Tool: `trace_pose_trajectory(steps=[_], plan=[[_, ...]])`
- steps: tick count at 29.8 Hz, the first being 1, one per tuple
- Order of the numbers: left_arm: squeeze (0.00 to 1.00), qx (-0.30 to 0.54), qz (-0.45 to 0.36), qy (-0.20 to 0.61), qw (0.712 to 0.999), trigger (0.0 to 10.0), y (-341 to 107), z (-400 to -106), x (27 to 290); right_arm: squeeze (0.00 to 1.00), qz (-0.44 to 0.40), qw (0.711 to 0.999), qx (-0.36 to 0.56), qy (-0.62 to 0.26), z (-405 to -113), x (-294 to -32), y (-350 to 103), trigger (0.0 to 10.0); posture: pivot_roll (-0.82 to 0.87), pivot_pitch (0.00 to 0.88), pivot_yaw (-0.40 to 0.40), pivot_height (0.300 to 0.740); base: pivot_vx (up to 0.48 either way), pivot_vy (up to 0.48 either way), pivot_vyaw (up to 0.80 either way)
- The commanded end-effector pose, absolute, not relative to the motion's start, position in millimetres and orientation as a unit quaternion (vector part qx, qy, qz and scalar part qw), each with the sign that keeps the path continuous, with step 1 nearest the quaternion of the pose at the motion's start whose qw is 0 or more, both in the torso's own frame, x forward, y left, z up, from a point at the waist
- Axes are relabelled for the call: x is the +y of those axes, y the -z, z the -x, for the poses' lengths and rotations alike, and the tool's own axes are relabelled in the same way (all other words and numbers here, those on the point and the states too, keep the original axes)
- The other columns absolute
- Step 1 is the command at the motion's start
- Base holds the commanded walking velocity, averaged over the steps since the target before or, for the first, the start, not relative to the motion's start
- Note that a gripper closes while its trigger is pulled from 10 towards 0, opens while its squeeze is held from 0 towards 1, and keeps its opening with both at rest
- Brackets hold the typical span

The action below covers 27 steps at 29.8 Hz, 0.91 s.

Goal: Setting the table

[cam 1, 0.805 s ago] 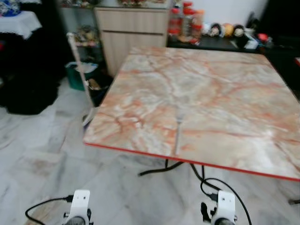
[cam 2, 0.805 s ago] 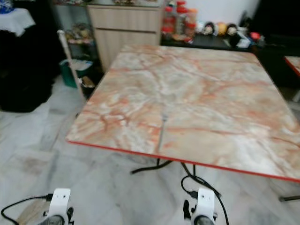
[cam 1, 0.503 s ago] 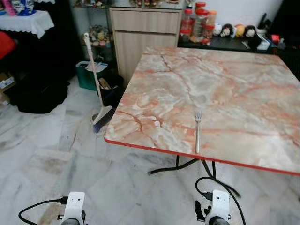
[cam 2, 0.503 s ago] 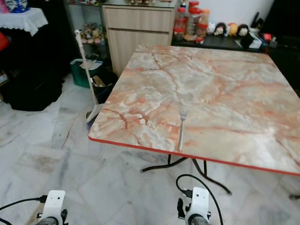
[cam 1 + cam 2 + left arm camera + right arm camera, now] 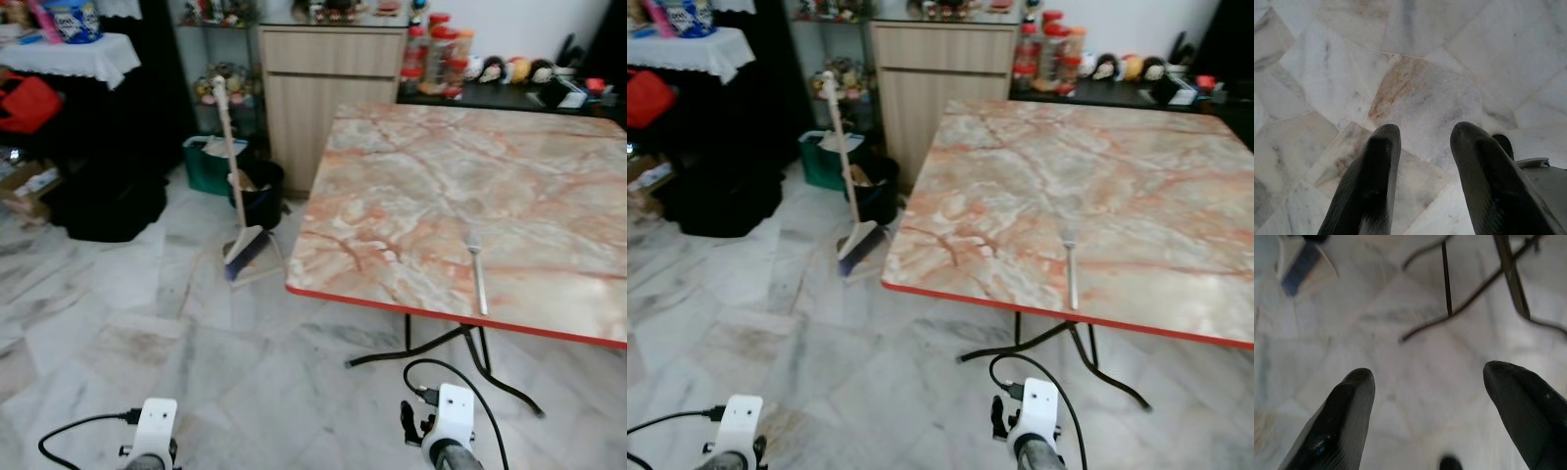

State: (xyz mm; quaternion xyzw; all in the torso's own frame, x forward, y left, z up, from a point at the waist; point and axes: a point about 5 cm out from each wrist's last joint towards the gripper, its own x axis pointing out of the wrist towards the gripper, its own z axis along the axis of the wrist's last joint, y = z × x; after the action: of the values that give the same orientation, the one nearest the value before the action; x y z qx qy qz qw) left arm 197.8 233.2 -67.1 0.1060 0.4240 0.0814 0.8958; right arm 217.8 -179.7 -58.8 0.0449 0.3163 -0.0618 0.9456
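Both arms hang low at the robot's front, their white wrist housings at the bottom of the head views, each trailing a black cable. The left tool (image 5: 1422, 181) points down at the marble floor (image 5: 1415, 63), its two black fingers a modest gap apart and holding nothing. The right tool (image 5: 1449, 426) also points at the floor, its two fingers spread wide and empty; beyond its tips stand the black metal legs (image 5: 1447, 279) of the surface.

Ahead of the right tool and above it is the marble-patterned surface (image 5: 411, 196) with a red edge. One fork (image 5: 477, 272) lies on it near the front edge, tines pointing away from the robot.

Ahead of the left tool, farther off, one broom (image 5: 238, 196) leans beside a black bin (image 5: 263, 196) and a green bin (image 5: 204, 164). Behind them stands a wooden cabinet (image 5: 328, 78), with jars (image 5: 436, 49) and small figurines along a dark counter beyond the surface.
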Motion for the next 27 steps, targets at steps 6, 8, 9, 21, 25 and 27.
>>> trace_pose_trajectory(steps=[6,8,9,21,25,27], plan=[[0.00,0.422,-0.113,-0.071,0.897,10.0,66,-201,230,0.00,0.008,0.973,0.228,0.020,-242,-179,35,10.0,0.01,0.023,0.021,0.740,0.000,0.000,0.00],[0.00,0.424,-0.110,-0.073,0.896,10.0,67,-200,229,0.00,0.044,0.983,0.178,-0.017,-250,-173,23,10.0,0.01,0.061,0.015,0.740,0.000,0.000,0.00],[0.00,0.426,-0.107,-0.075,0.895,10.0,69,-197,228,0.00,0.059,0.986,0.146,-0.045,-253,-168,16,10.0,0.01,0.074,0.012,0.740,0.000,0.000,0.00],[0.00,0.437,-0.095,-0.092,0.889,10.0,74,-185,230,0.00,0.131,0.985,0.043,-0.106,-233,-173,-3,10.0,0.01,0.120,-0.016,0.740,0.000,0.000,0.00],[0.00,0.438,-0.094,-0.100,0.889,10.0,74,-184,233,0.00,0.138,0.986,-0.006,-0.095,-220,-178,-19,10.0,0.01,0.127,-0.014,0.740,0.000,0.000,0.00],[0.00,0.437,-0.097,-0.101,0.889,10.0,74,-184,234,0.00,0.138,0.986,-0.031,-0.094,-222,-176,-31,10.0,0.00,0.131,-0.012,0.740,0.000,0.000,0.00]])
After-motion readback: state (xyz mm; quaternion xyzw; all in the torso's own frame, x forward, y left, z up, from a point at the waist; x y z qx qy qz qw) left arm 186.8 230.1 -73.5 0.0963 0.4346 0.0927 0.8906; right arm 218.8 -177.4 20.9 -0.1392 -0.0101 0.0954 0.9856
